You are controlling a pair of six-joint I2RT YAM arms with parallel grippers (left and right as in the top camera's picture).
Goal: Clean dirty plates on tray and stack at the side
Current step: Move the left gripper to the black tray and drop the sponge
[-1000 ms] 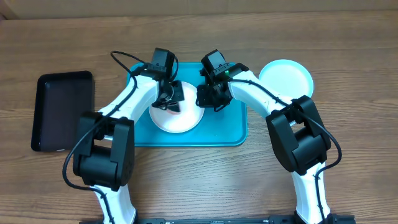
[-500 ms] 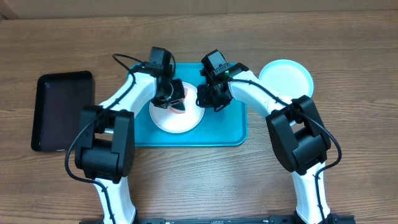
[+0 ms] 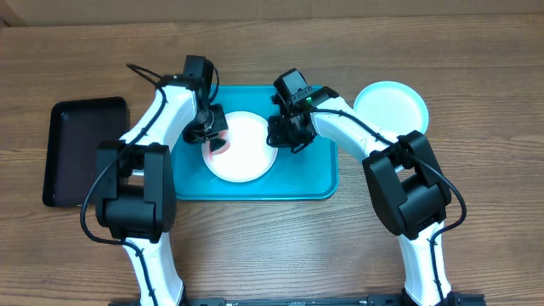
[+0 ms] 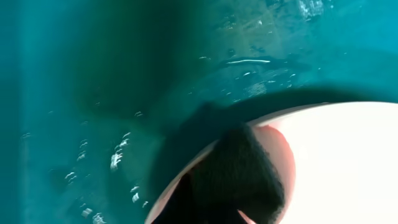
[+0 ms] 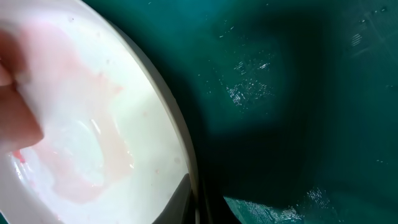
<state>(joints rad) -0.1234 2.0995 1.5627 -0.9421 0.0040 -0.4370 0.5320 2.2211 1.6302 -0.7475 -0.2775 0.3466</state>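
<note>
Arms are both folded in over the tray (image 3: 306, 183), elbows out wide and wrists tipped down from the far side.

The left gripper (image 3: 212, 136) points down at the near-left rim of the white plate (image 3: 246, 157). Its jaws are closed tight on a pink-red pad (image 3: 220, 145) that sits pressed on the plate right under the tips. The wrist view is pretty blurry, just a dark blob and some pink over the white edge.

The right gripper (image 3: 285, 134) is on the opposite rim and looks pinched together on the edge itself. In its own camera the rim runs straight in between the fingers. The plate has faint pinkish smears on it just inboard of that gripper.

The plate sits on the tray between the two grippers. A light blue plate (image 3: 391, 106) lies on the table (image 3: 272, 246) outboard of the right gripper, off the tray. A black tray (image 3: 85, 153) lies outboard of the left one, well apart. Black cables loop over both forearms.
</note>
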